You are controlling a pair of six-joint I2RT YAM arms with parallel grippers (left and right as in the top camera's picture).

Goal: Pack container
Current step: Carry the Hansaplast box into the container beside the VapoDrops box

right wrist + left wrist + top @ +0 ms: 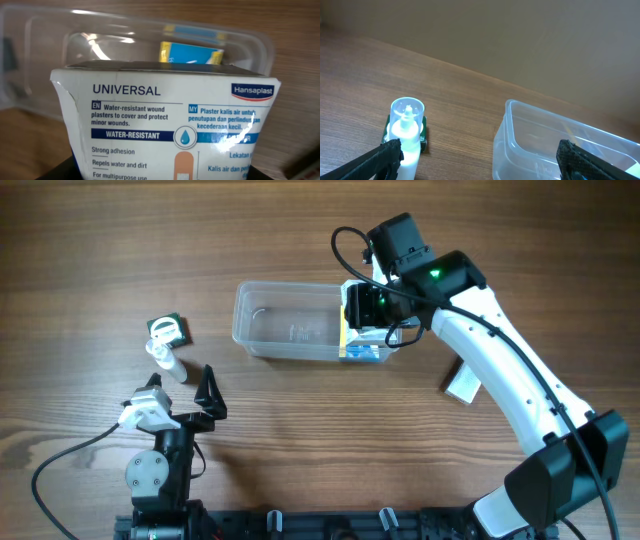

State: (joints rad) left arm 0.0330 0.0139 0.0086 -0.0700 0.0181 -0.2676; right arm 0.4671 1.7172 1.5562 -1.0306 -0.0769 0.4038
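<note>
The clear container lies at the table's middle, also seen in the left wrist view and the right wrist view. My right gripper is shut on a white plaster box at the container's right end. That plaster box fills the right wrist view, held between my right gripper's dark jaws over the container's rim. A yellow and blue shape shows through the container wall. My left gripper stands open, empty, just in front of a white bottle.
A small green box lies just beyond the white bottle, left of the container. A flat white and grey box lies on the table under my right arm. The table's far edge runs behind the container.
</note>
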